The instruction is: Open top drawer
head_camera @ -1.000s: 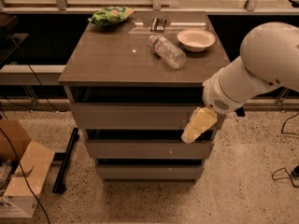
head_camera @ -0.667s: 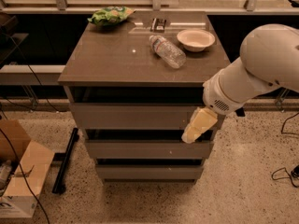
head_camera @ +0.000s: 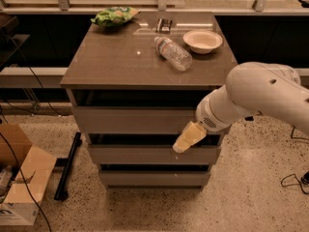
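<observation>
The top drawer (head_camera: pixel 135 120) is the widest of three plain grey, handleless fronts under the brown table top, and its front stands flush with a dark gap above it. My gripper (head_camera: pixel 187 137) is cream-coloured and hangs from the white arm (head_camera: pixel 260 98). It is in front of the cabinet's right side, at the top drawer's lower edge, with its tip over the gap above the middle drawer (head_camera: pixel 145 154). The inside of the top drawer is hidden.
On the table top (head_camera: pixel 111 62) lie a clear plastic bottle (head_camera: pixel 174 53), a white bowl (head_camera: pixel 203 41) and a green chip bag (head_camera: pixel 115 16). The bottom drawer (head_camera: pixel 154 179) is the narrowest. A cardboard box (head_camera: pixel 21 182) and a black bar (head_camera: pixel 67 166) lie on the floor at the left.
My arm and gripper have moved a little down and to the left, closer to the drawer fronts. The drawers and the things on the table have not moved.
</observation>
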Tool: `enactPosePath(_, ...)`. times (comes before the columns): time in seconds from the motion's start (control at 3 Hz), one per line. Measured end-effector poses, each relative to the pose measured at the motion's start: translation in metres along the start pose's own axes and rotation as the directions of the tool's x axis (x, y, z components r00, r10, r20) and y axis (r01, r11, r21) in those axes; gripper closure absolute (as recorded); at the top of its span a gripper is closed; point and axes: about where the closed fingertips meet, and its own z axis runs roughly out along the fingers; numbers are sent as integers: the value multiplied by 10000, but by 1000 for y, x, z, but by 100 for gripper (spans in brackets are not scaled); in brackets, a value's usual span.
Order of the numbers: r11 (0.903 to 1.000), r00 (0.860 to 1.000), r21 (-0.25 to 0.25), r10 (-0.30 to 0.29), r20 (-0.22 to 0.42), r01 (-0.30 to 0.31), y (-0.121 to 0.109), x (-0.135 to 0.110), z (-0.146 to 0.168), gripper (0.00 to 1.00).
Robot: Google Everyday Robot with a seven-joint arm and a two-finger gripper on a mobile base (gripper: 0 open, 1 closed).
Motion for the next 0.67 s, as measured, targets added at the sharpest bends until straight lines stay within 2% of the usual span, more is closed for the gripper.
enactPosePath(0.33, 9989, 9970, -29, 476, 604, -475, -18, 2, 40, 0)
enactPosePath(0.67, 9978, 9911, -269, 641, 1168, -614, -42, 3, 70, 0)
